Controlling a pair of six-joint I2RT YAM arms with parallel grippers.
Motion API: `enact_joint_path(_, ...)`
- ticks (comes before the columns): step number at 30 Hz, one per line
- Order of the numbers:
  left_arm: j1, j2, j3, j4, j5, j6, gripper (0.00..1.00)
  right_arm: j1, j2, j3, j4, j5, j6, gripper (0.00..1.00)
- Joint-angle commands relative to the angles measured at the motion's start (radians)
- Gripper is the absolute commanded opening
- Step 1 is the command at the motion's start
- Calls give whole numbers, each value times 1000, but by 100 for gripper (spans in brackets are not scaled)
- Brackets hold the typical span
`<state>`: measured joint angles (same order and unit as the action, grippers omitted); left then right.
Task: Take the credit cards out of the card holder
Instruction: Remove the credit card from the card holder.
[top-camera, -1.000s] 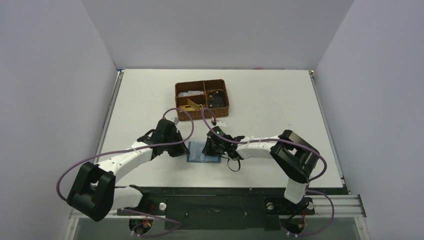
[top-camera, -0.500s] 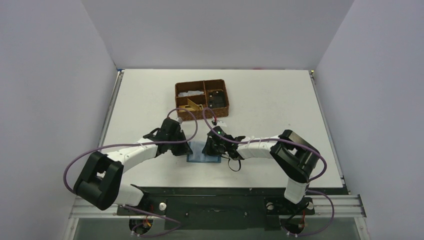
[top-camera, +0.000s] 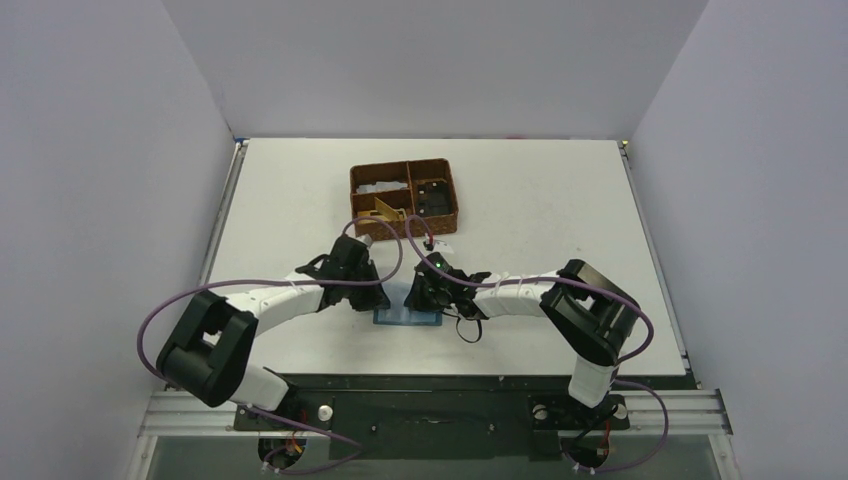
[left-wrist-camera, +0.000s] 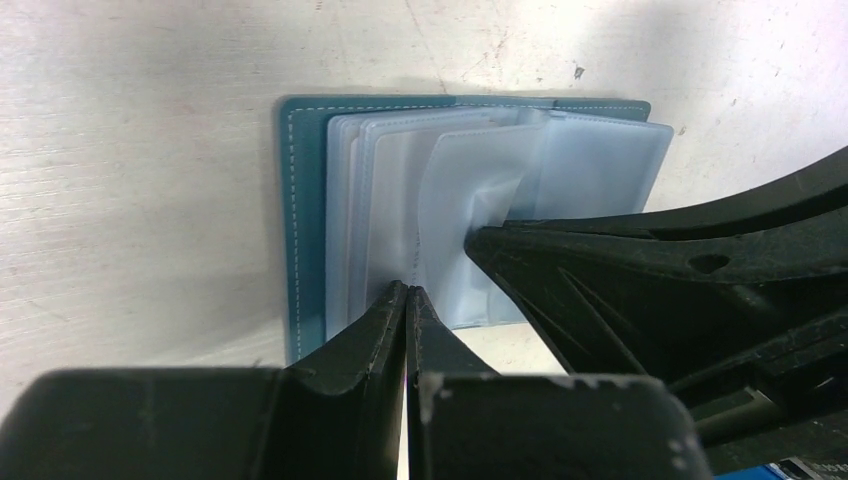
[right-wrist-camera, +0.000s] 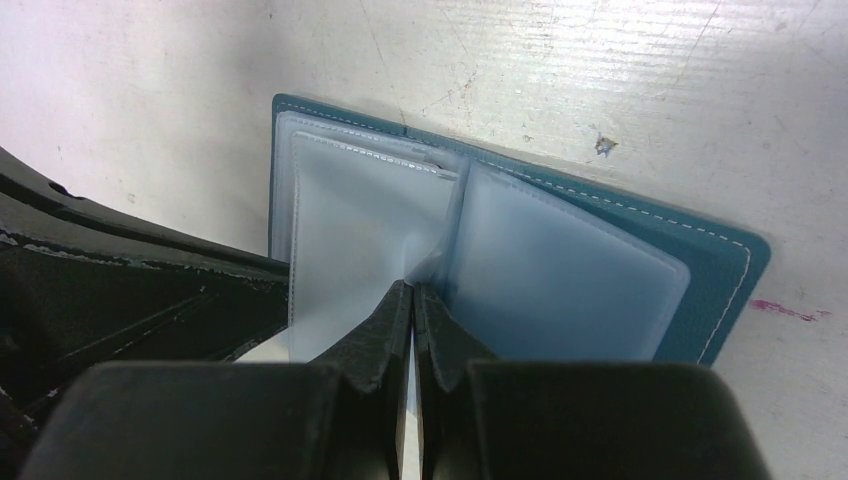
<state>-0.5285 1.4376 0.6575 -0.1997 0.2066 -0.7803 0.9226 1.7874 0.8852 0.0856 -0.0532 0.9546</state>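
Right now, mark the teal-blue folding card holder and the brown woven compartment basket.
teal-blue folding card holder (left-wrist-camera: 305, 230), left wrist view, stitched left border
brown woven compartment basket (top-camera: 452, 195), top external view, right wall

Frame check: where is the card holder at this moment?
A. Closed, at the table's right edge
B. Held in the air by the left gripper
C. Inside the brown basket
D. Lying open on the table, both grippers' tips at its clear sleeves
D: the card holder lies open and flat on the table, its clear sleeves fanned up, with the left gripper and the right gripper both at those sleeves.
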Motion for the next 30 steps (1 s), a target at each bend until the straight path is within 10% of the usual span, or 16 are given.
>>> enact_joint_path(1,-21,10,49,44,4,-7,0,-1,-2,-17,-49,12,-17,0)
enact_joint_path(7,-33,13,55,48,5,-19,0,-1,-43,13,-105,32,-31,2)
enact_joint_path(14,-43,21,57,57,6,-25,0,-1,-135,33,-176,63,-37,33)
enact_joint_path(30,-128,74,132,90,16,-61,0,-17,-468,-49,-418,309,28,50)
